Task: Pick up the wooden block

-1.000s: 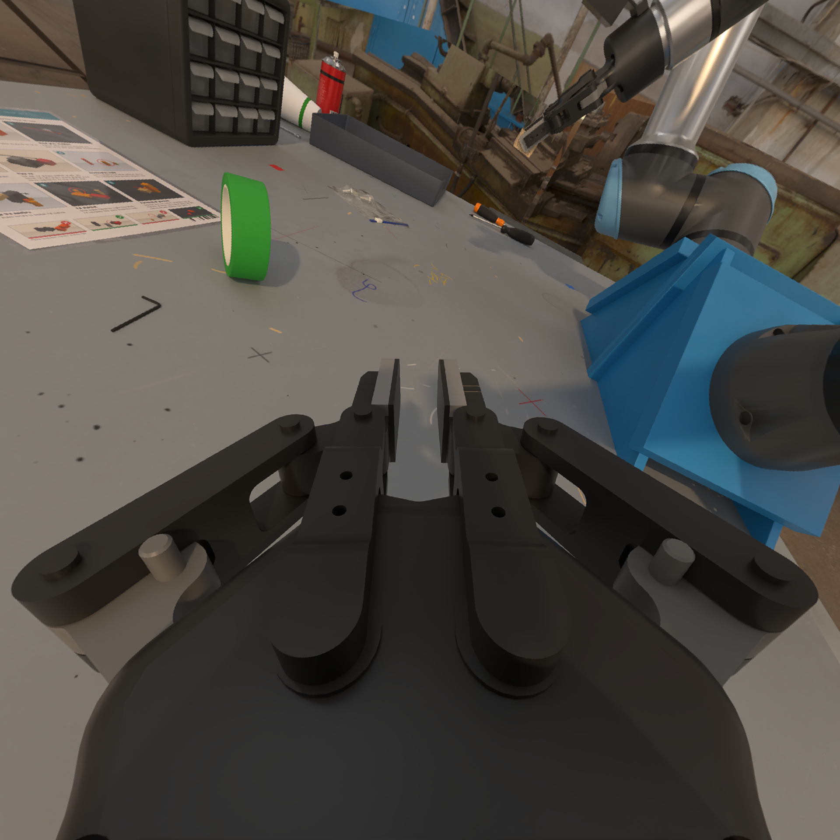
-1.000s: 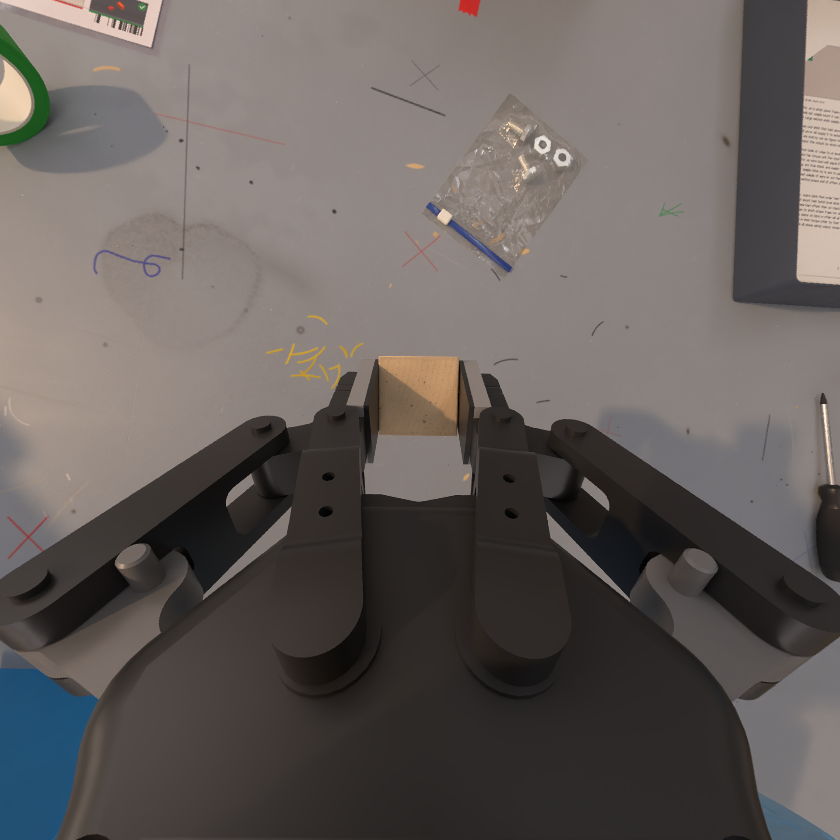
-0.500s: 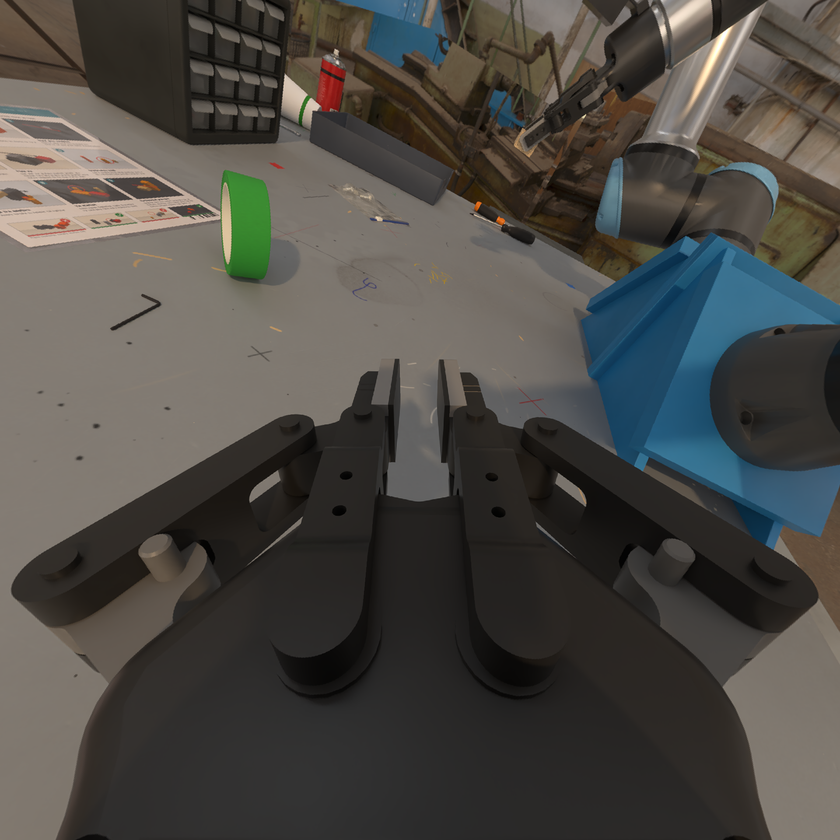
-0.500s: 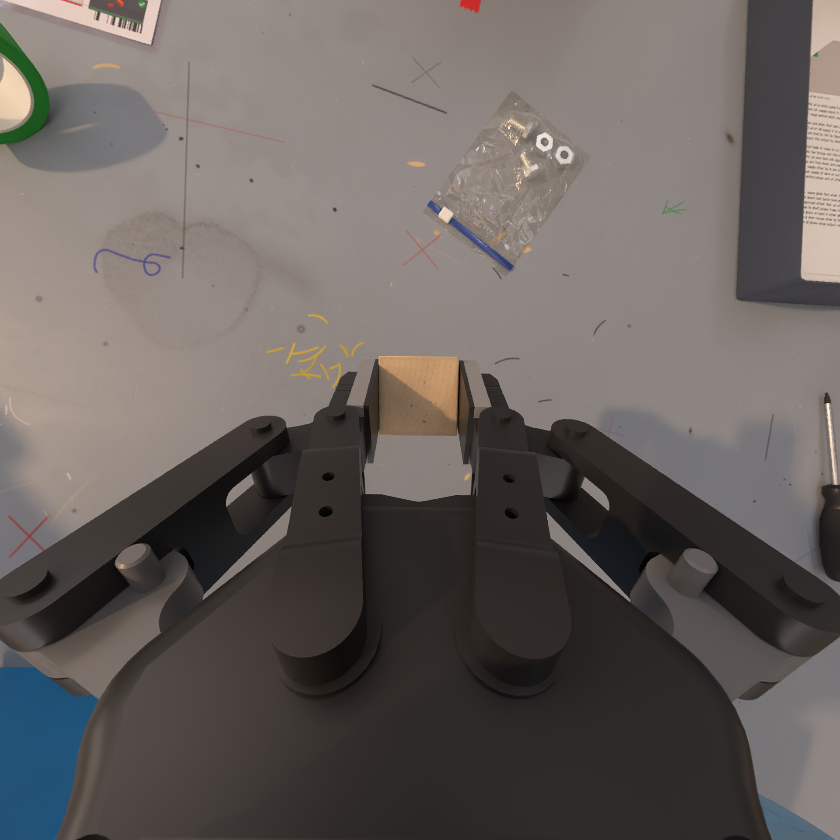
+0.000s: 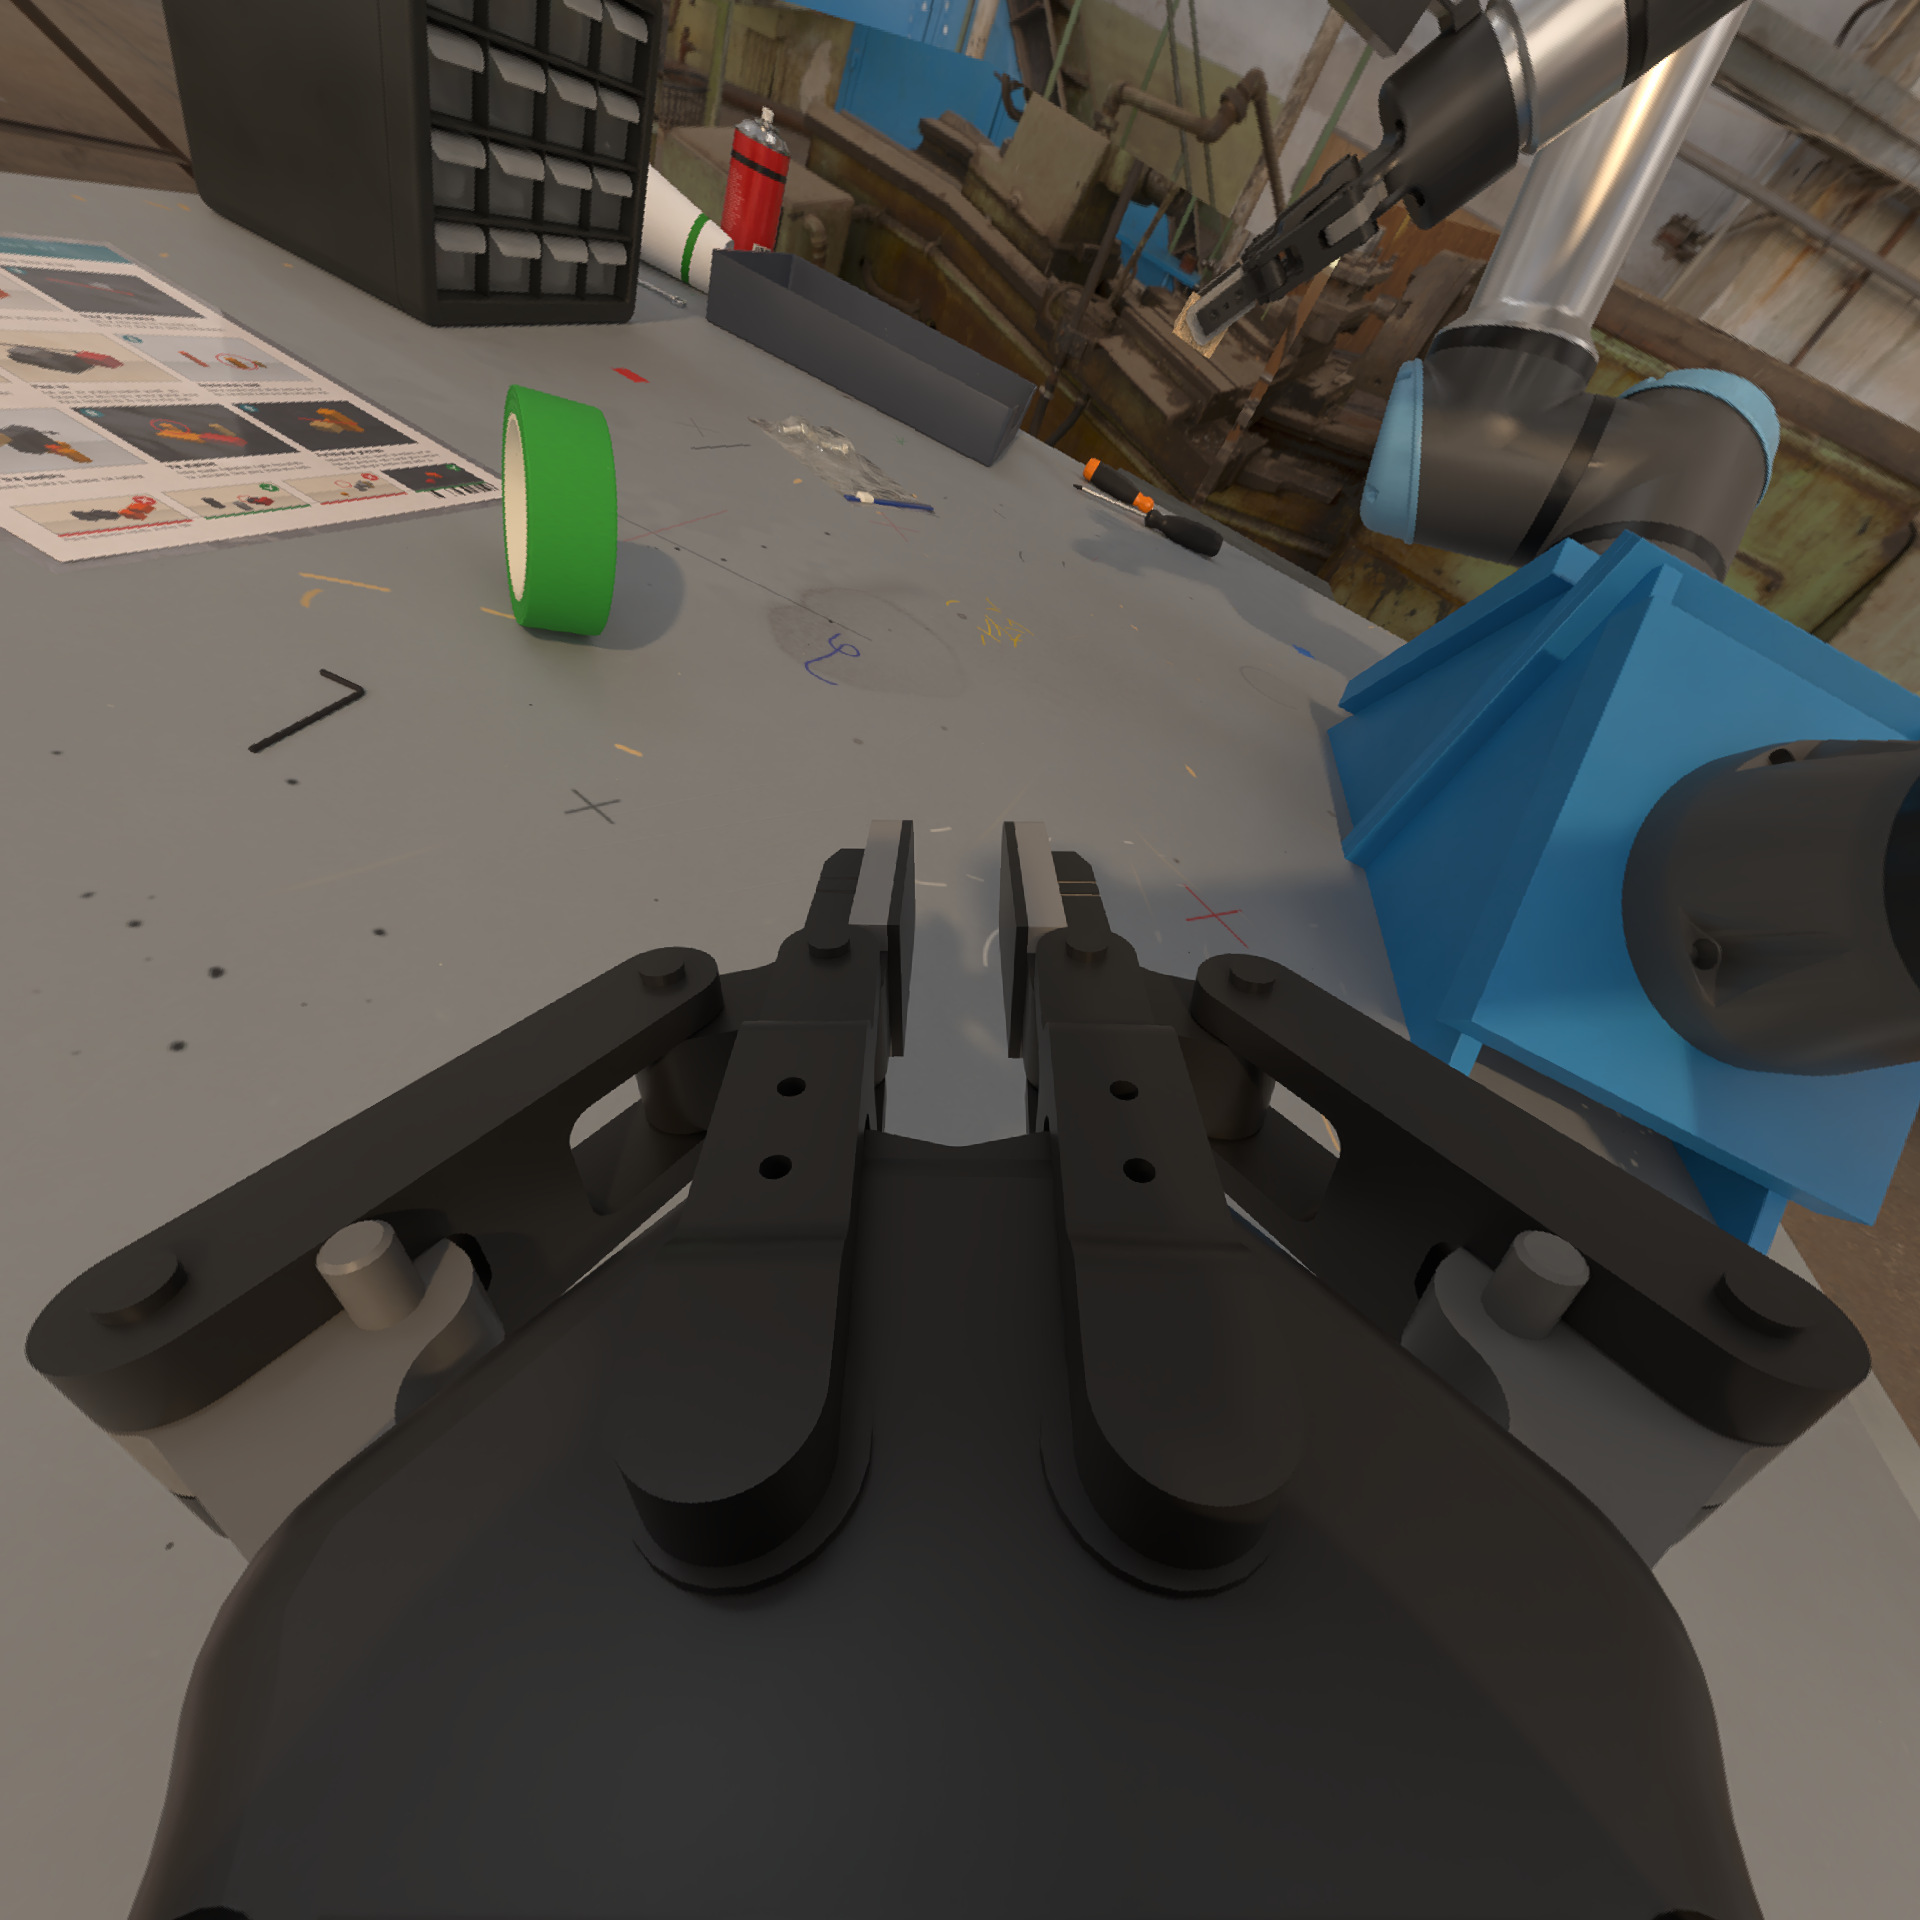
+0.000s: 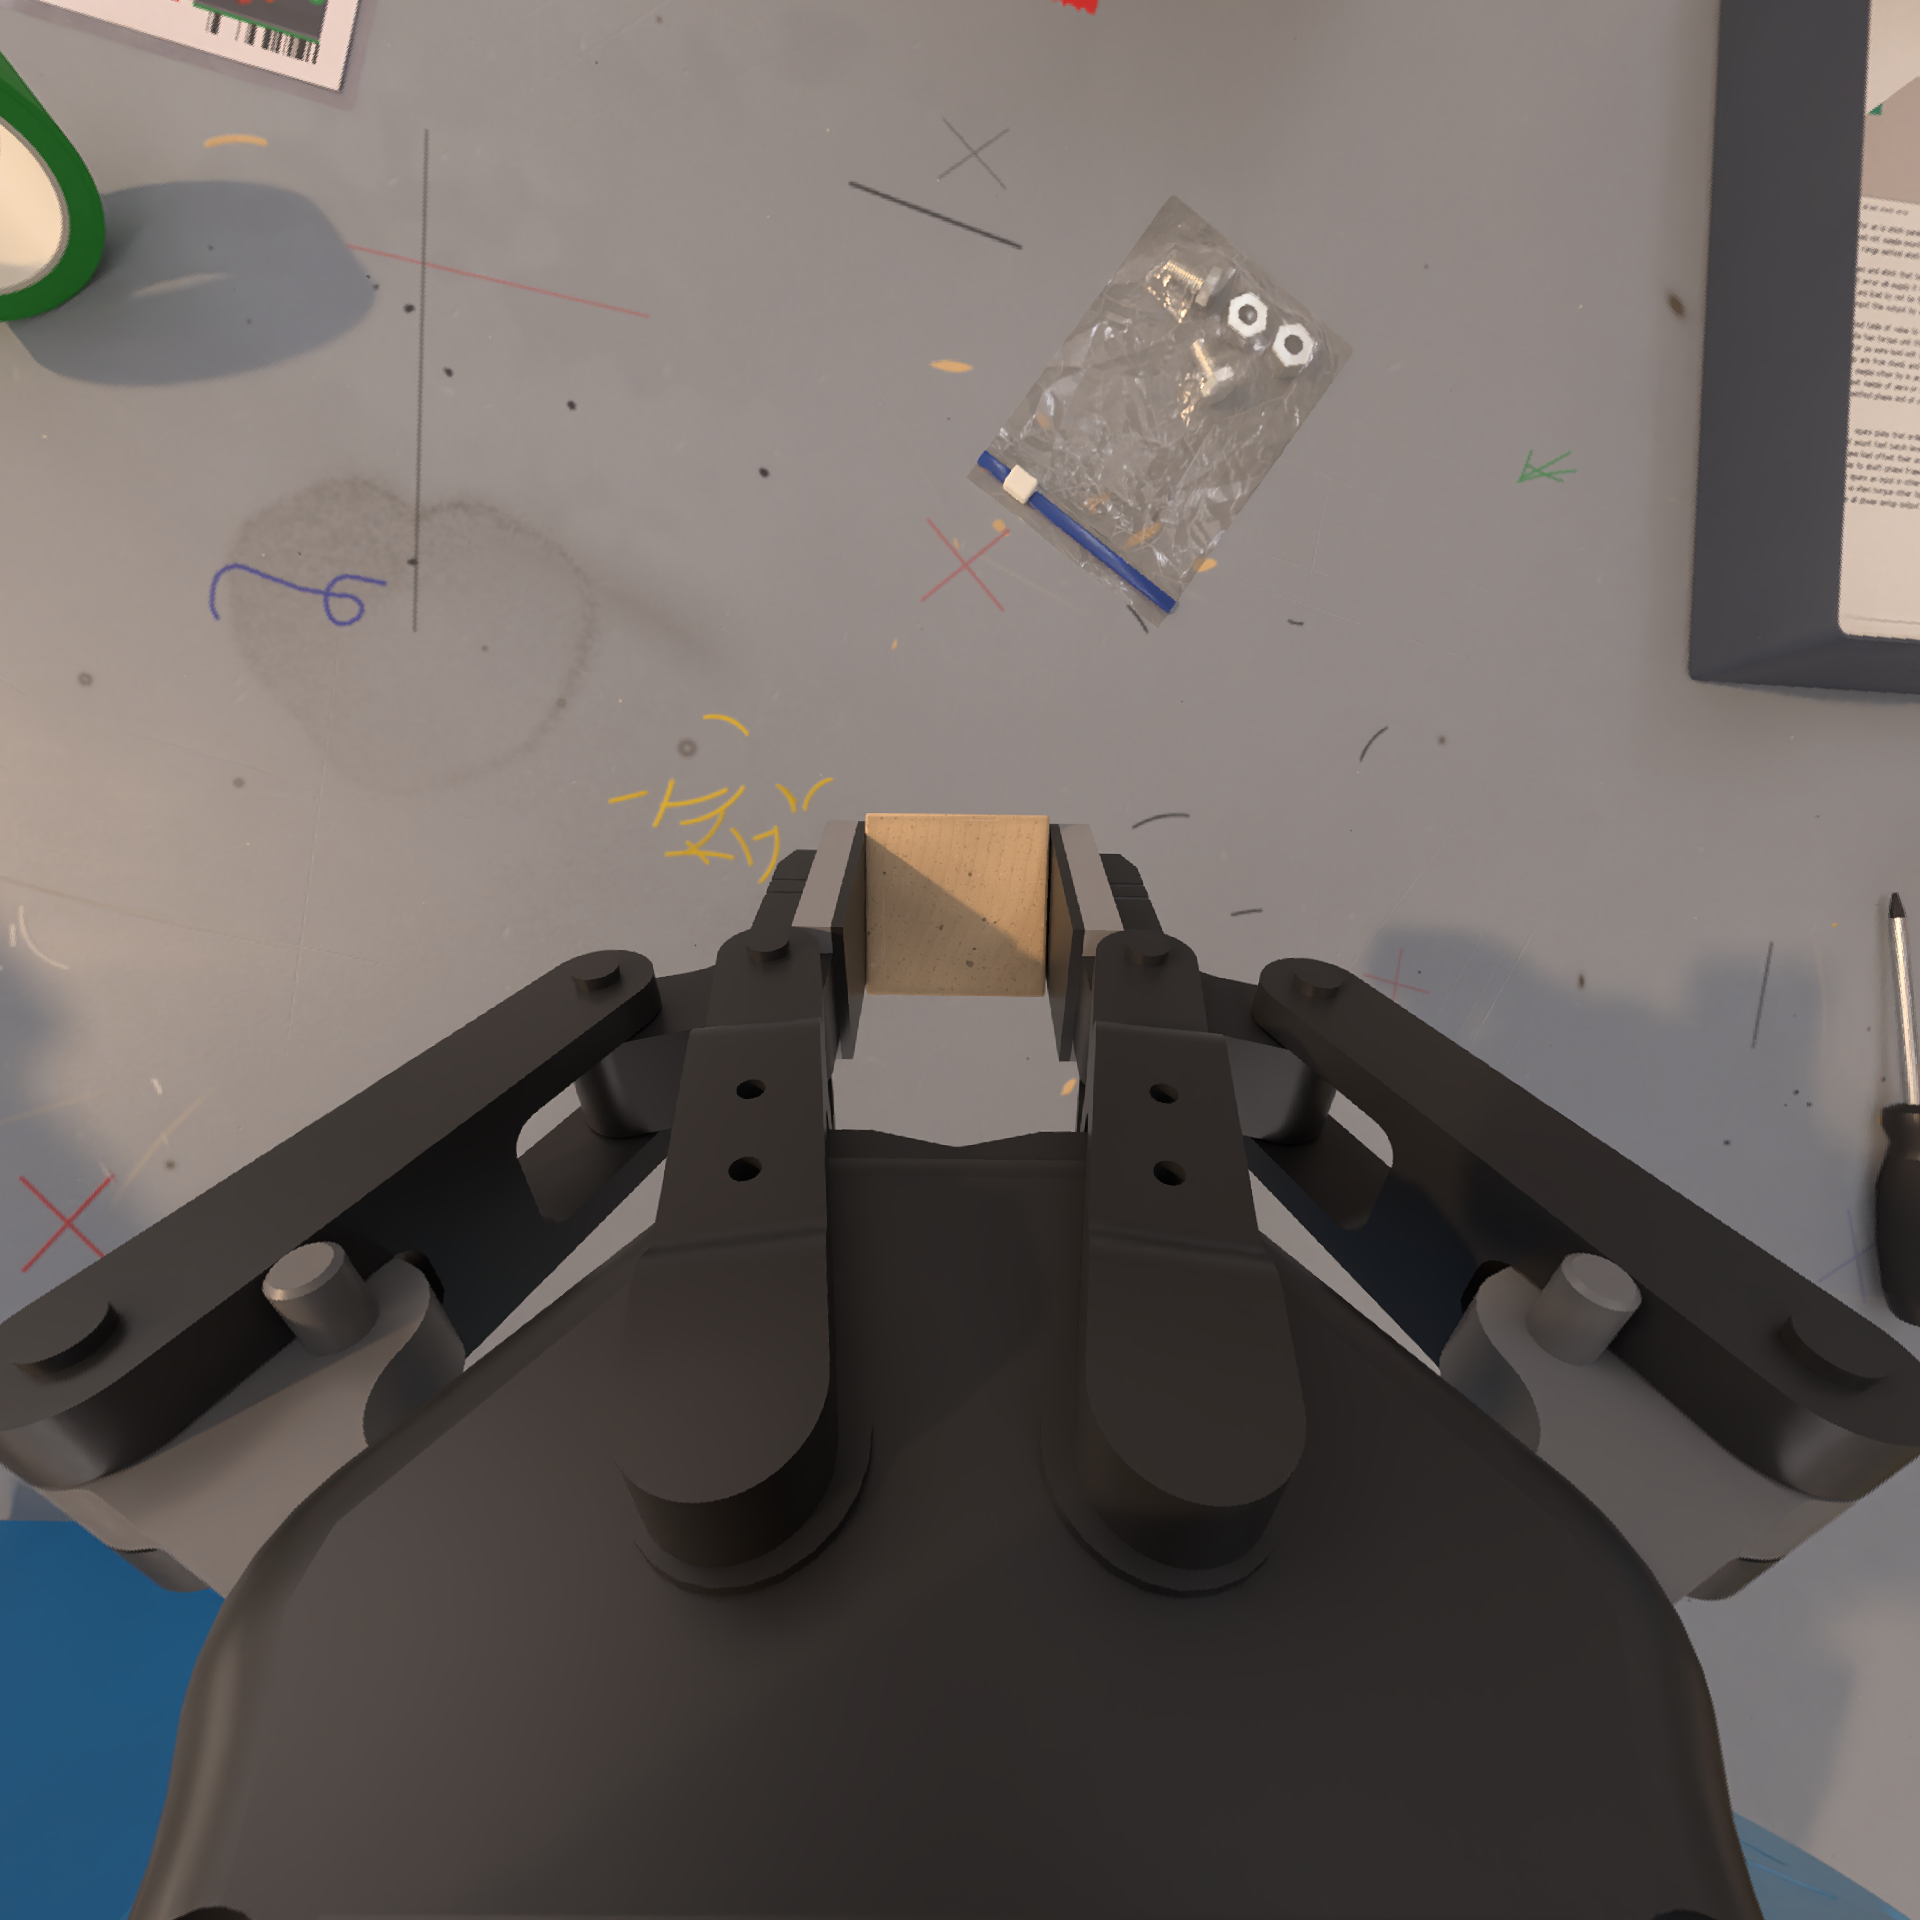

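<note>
The wooden block [image 6: 956, 904] is a light tan cube clamped between the pads of my right gripper [image 6: 956, 894], well above the grey table [image 6: 623, 436]. In the left wrist view that right gripper [image 5: 1242, 286] hangs high at the far right with the block [image 5: 1205, 312] at its tips. My left gripper [image 5: 958, 883] sits low over the table [image 5: 416, 883]. Its jaws are nearly together with a narrow gap, and nothing is between them.
A green tape roll [image 5: 561, 509], a hex key [image 5: 307, 712], a printed sheet [image 5: 156, 416], a black drawer cabinet [image 5: 436, 145], a grey tray [image 5: 862, 353], a bag of nuts [image 6: 1158, 405] and a screwdriver [image 6: 1901, 1122] are on the table. A blue arm base [image 5: 1621, 831] stands at right.
</note>
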You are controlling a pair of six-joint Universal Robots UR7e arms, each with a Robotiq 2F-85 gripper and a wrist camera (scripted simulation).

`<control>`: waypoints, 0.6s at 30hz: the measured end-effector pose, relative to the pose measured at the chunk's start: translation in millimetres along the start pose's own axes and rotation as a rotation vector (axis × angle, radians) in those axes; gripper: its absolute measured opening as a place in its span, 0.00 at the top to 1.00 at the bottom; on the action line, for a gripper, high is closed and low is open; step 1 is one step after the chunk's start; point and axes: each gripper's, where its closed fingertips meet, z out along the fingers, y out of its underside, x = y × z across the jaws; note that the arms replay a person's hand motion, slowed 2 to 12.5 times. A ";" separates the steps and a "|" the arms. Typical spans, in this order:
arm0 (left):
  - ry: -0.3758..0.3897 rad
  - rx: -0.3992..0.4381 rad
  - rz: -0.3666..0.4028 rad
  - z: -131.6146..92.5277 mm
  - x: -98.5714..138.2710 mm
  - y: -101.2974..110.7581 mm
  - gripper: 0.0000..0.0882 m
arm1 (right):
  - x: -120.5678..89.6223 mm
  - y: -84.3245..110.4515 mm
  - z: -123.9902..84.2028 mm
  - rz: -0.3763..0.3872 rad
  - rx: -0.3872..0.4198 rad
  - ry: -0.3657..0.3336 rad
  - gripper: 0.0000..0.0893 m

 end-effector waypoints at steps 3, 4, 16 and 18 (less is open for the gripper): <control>0.000 0.000 0.000 -0.1 0.0 -0.1 0.83 | -0.1 0.0 0.3 0.000 -0.002 0.000 0.67; 0.000 0.000 0.000 -0.1 0.0 -0.1 0.83 | -0.1 0.0 0.5 0.000 -0.002 0.000 0.67; 0.000 0.000 0.000 -0.1 -0.2 0.0 0.83 | -0.3 -0.4 1.6 0.001 -0.006 -0.002 0.67; -0.001 -0.001 0.001 -0.1 -0.3 0.1 0.83 | -0.3 -0.4 2.0 0.002 -0.007 -0.002 0.67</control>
